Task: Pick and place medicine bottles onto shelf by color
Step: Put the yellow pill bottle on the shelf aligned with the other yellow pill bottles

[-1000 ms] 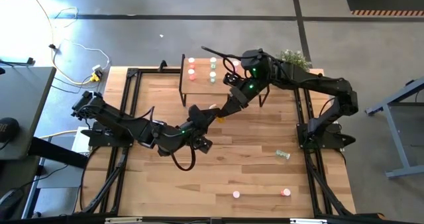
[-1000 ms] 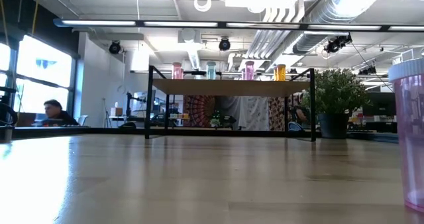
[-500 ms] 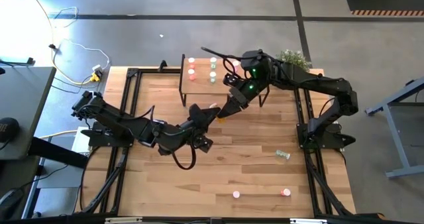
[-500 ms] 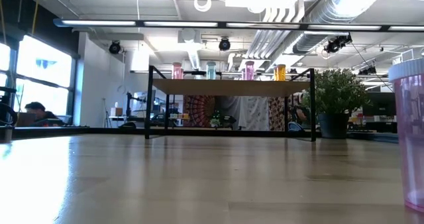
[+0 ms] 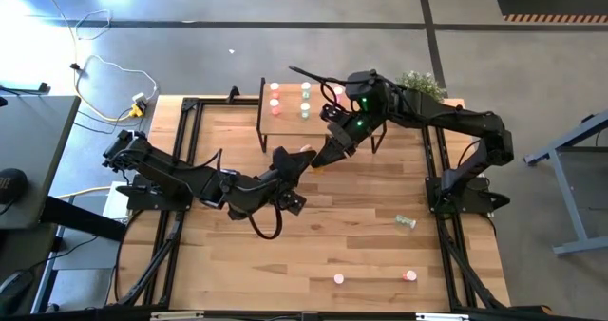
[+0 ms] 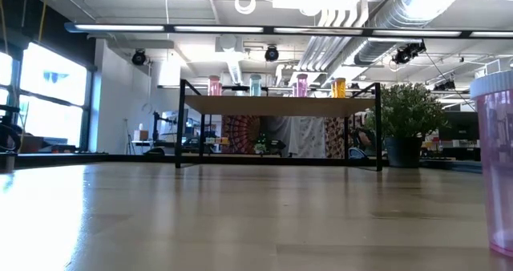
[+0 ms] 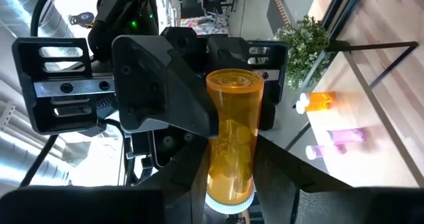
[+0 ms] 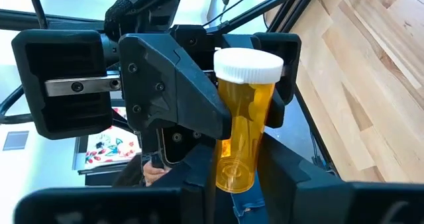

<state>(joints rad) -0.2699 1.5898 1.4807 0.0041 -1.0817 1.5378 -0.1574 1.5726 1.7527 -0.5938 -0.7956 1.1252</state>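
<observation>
Orange bottle [image 7: 230, 144] in mid-handover beside the shelf [image 5: 313, 112]: left jaws clamped on it, right jaws closing around it; next, left releases.

This is an open-plan robotics lab or workshop. Exposed ventilation ducts [image 6: 385, 14] and strip lighting [image 6: 240, 29] run beneath a bare ceiling. The plank table [image 5: 313, 236] stands on a polished concrete floor [image 5: 190, 46], with loose power cables [image 5: 114, 74] trailing to a socket. Desks and equipment fill the background beside large windows [image 6: 48, 95].
</observation>
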